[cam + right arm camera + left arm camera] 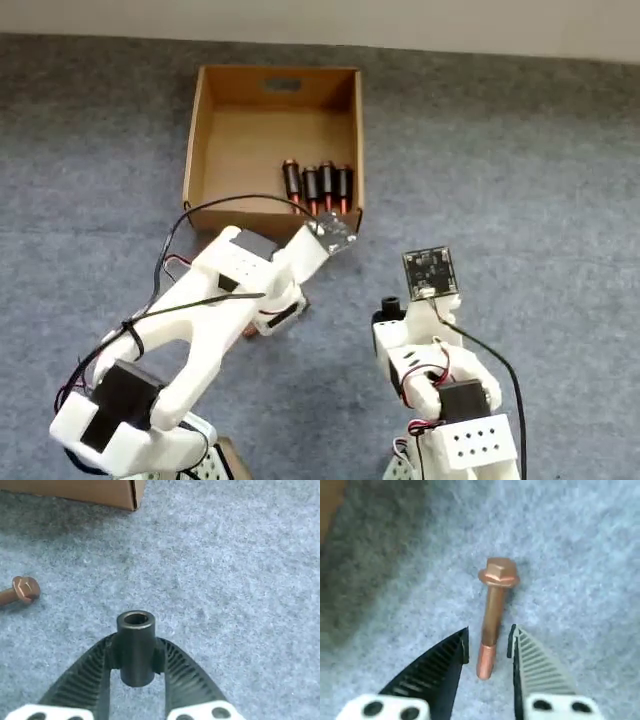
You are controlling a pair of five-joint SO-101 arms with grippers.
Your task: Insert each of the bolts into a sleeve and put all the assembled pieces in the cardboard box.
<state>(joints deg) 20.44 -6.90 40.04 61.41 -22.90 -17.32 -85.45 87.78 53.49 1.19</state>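
Observation:
A copper bolt (495,605) lies on the grey carpet, its hex head pointing away from my left gripper (489,630). That gripper is open, with the bolt's tip between its fingertips and not touching them. My left arm (240,285) leans over the carpet just in front of the cardboard box (205,130). My right gripper (135,647) is shut on a black sleeve (136,650), held with its bore open upwards. The sleeve (391,303) is to the right of the left arm. The bolt's head (25,590) lies off to one side of the sleeve.
Several assembled pieces (317,185) lie side by side in the box's near right corner. The box's corner (132,492) lies ahead of the right gripper. Bare carpet (520,170) stretches to the right of the box.

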